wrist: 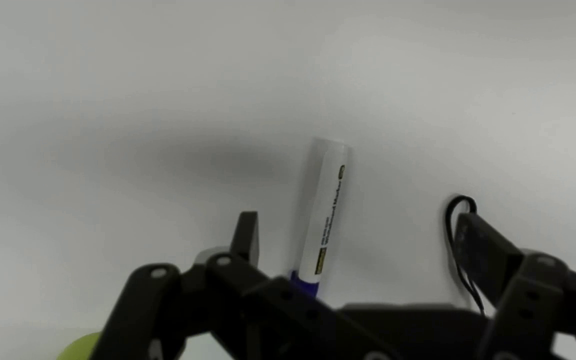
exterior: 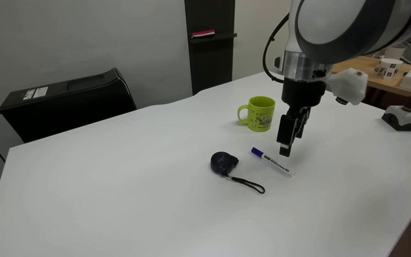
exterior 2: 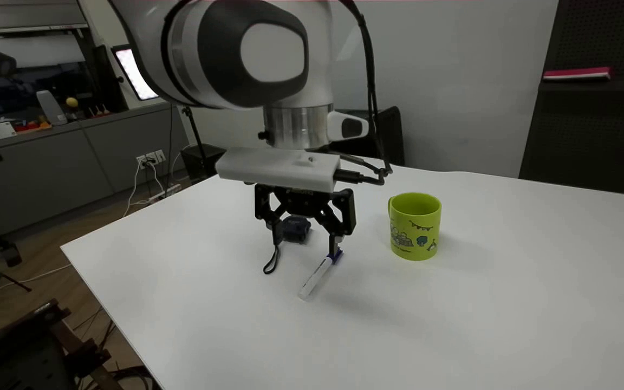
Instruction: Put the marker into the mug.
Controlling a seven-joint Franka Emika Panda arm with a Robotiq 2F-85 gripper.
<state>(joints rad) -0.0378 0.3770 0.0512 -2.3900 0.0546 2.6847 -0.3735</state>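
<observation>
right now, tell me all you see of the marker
The marker is a slim, plastic-looking pen: white barrel, dark blue cap, dark lettering reading "Whiteboard Marker", small yellowish label near the cap. It lies flat on the white table, cap end nearer the mug. The wrist view shows it between the jaws of the open gripper, touching neither.

Wrist view: fingers (wrist: 245, 240) spread wide; marker (wrist: 324, 215) showed in the gap, mid-frame, bare desk (wrist: 388, 200) on both sides. Cord loop (wrist: 449, 225) lay at frame right, partly behind one fingertip. In an exterior view, mug (exterior 2: 415, 233) stood upright right of centre, strip of desk between it and marker. In an exterior view, tape measure (exterior: 222, 163) sat left of marker; open desk ran thence to lower left.
</observation>
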